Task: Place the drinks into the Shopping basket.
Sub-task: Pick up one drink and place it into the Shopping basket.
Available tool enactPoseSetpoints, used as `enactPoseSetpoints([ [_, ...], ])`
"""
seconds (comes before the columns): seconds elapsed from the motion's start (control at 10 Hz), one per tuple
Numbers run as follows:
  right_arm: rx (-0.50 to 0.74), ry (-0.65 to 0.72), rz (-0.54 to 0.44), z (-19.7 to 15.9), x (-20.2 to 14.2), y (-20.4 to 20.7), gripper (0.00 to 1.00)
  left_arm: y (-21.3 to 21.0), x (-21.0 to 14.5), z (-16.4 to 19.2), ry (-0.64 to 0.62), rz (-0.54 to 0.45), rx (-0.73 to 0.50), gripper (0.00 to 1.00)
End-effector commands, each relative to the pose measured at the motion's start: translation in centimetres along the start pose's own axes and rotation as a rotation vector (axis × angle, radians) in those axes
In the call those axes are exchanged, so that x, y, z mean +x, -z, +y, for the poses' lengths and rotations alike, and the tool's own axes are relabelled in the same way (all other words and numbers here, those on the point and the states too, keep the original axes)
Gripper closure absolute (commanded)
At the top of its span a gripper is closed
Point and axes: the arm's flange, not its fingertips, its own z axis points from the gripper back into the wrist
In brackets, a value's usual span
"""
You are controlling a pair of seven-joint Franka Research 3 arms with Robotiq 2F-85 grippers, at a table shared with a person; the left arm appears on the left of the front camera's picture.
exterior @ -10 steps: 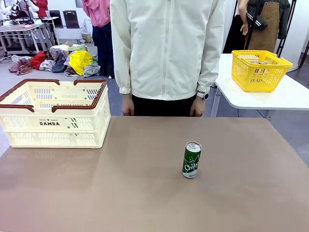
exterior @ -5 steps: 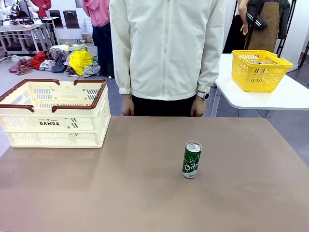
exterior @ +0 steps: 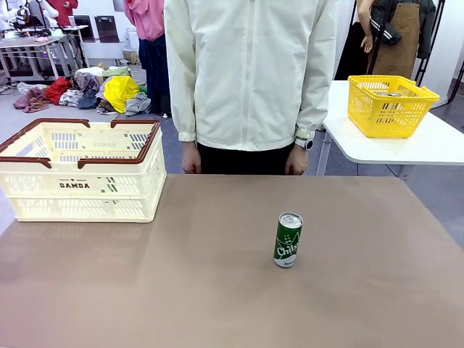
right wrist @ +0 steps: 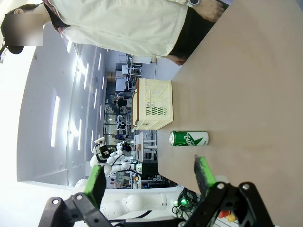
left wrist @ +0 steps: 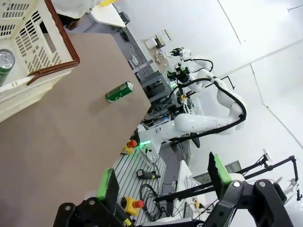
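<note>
Green drink can (exterior: 288, 241) is standing upright on the table (exterior: 181, 297), well apart from the Shopping basket (exterior: 80, 185); I am seeing nothing moving since a second ago, pickup unstarted; left gripper (left wrist: 162, 177) and right gripper (right wrist: 150, 178) fingers are sitting apart, empty.

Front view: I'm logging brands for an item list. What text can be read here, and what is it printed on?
"DAMDA": dark capitals on the side wall of the Shopping basket.
"Chils": white script on the green can; the rest of the word curves out of sight.
Small print just above "DAMDA" on the basket wall: too small to read.
</note>
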Motion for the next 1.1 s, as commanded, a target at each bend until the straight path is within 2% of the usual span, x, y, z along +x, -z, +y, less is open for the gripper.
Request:
enactPoseSetpoints([
  [0.0, 0.005, -0.021, 0.008, 0.1, -0.1, -0.2, 0.00, 0.2, 0.0, -0.3, -0.003, -0.021, -0.020, 0.00],
  [0.6, 0.005, -0.021, 0.008, 0.1, -0.1, -0.2, 0.00, 0.0, 0.0, 0.1, -0.002, -0.001, -0.001, 0.00],
  [0.7, 0.005, -0.021, 0.008, 0.1, -0.1, -0.2, 0.00, 4.1, 0.4, -0.9, -0.056, 0.014, 0.121, 0.00],
  [0.8, 0.005, -0.021, 0.008, 0.1, -0.1, -0.2, 0.00, 8.7, 1.5, -2.7, -0.054, 0.023, 0.188, 0.00],
  [0.9, 0.005, -0.021, 0.008, 0.1, -0.1, -0.2, 0.00, 14.5, 3.4, -5.0, -0.032, 0.146, 0.242, 0.00],
  [1.0, 0.005, -0.021, 0.008, 0.1, -0.1, -0.2, 0.00, 20.0, 5.0, -6.3, -0.019, 0.225, 0.384, 0.00],
])
